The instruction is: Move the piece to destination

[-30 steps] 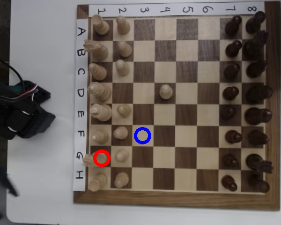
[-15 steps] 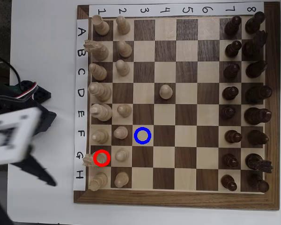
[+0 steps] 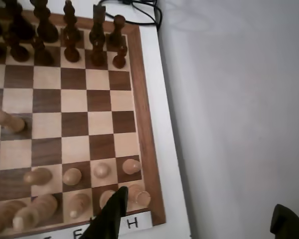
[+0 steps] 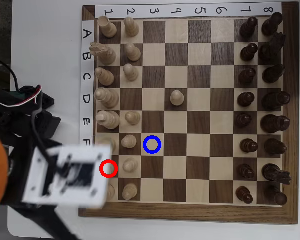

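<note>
One end effector point(image 3: 189, 219) jaws apart over board's point(image 4: 190, 212) G-H corner.

White paper strip point(image 4: 185, 10) along the chessboard's top edge reads 1 to 8. Side strip point(image 4: 86, 75) shows letters A to F, the rest covered. In the wrist view, strip point(image 3: 132, 223) shows H.

Arm over the board's near corner
The blurred white-housed robot arm point(image 4: 65, 175) covers the left end of rows F–H of the wooden chessboard point(image 4: 190, 217); the drawn blue ring point(image 4: 152, 144) stays clear.

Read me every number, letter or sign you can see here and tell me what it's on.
"1 2 3 4 5 6 7 8": paper strip along the chessboard's top edge, overhead view.
"A B C D E F": paper strip down the board's left edge; lower letters hidden by the arm.
"H": same strip, wrist view.
</note>
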Available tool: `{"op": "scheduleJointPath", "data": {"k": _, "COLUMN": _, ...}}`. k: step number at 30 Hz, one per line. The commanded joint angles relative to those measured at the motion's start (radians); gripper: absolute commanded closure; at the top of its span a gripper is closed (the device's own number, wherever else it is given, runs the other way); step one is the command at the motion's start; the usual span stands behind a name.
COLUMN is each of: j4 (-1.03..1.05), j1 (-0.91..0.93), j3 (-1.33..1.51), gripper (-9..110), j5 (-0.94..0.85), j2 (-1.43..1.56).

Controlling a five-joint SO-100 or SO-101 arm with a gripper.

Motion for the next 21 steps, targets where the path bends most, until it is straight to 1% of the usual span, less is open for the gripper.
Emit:
{"op": "scheduleJointPath", "data": {"k": 1, "j4": -0.002, "j1": -0.006, "j3": -0.006, "gripper": 67, "j5": 0.098, "j2": -0.014}}
{"op": "scheduleJointPath", "data": {"k": 6, "j4": -0.002, "j1": 0.011, "j3": 0.014, "gripper": 68, "j5": 0.161, "j2": -0.032}}
{"op": "scheduleJointPath", "data": {"k": 12, "j4": -0.003, "j1": -0.002, "j3": 0.137, "gripper": 68, "j5": 0.163, "j2": -0.008}}
{"op": "scheduleJointPath", "data": {"k": 14, "j4": -0.002, "j1": -0.005, "j3": 0.173, "gripper": 67, "j5": 0.166, "j2": -0.009}}
{"op": "scheduleJointPath", "data": {"k": 21, "j4": -0.002, "j1": 0.011, "j3": 0.238, "gripper": 71, "j5": 0.150, "j2": -0.061}}
